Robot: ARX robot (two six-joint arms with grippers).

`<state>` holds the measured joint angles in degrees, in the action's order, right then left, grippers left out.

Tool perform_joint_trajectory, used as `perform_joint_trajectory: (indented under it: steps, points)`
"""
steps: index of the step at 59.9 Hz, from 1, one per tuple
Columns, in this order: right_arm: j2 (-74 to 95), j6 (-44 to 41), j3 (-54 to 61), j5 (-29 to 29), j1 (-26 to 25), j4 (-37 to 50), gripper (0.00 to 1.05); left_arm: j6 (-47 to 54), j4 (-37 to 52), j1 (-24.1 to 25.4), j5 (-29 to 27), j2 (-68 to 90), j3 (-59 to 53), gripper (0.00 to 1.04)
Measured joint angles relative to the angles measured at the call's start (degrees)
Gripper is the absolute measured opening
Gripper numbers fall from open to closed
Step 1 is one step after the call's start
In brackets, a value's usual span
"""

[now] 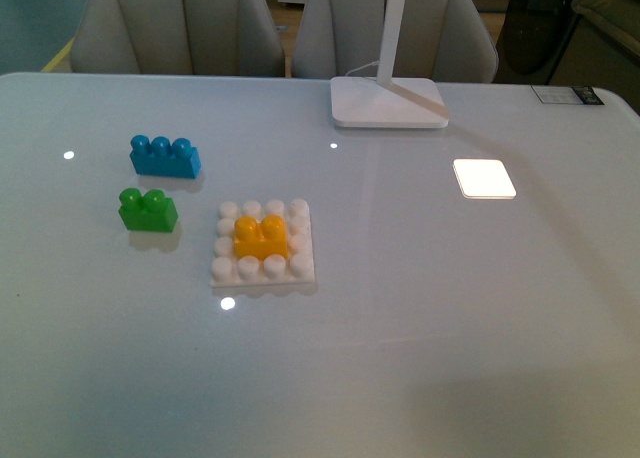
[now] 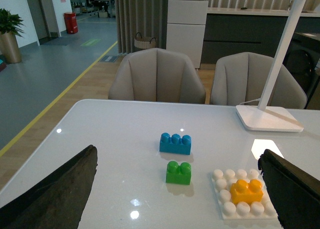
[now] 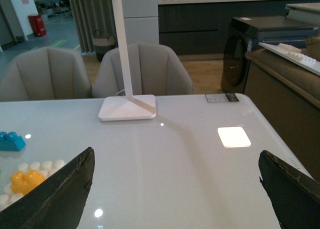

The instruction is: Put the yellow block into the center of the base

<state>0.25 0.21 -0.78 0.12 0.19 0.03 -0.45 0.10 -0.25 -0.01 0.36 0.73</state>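
The yellow block (image 1: 260,237) sits on the middle studs of the white studded base (image 1: 229,269), left of the table's centre. The left wrist view shows the same block (image 2: 247,191) on the base (image 2: 225,208), and it appears again at the edge of the right wrist view as block (image 3: 25,181) and base (image 3: 44,166). My left gripper (image 2: 177,191) is open, pulled back above the table, its dark fingers (image 2: 55,194) wide apart with nothing between them. My right gripper (image 3: 175,191) is open too, over bare table. Neither arm shows in the front view.
A green two-stud brick (image 1: 148,209) and a blue three-stud brick (image 1: 165,156) lie left of the base. A white lamp foot (image 1: 388,102) stands at the back, with a bright light patch (image 1: 484,178) on the table to the right. Chairs stand behind the far edge.
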Motion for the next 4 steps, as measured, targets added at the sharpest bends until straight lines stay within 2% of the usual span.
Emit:
perform_joint_trajectory:
  steps: [4]
  points:
    - [0.0, 0.0, 0.0, 0.0, 0.0, 0.0, 0.96, 0.0, 0.0, 0.0, 0.0, 0.0, 0.0, 0.97]
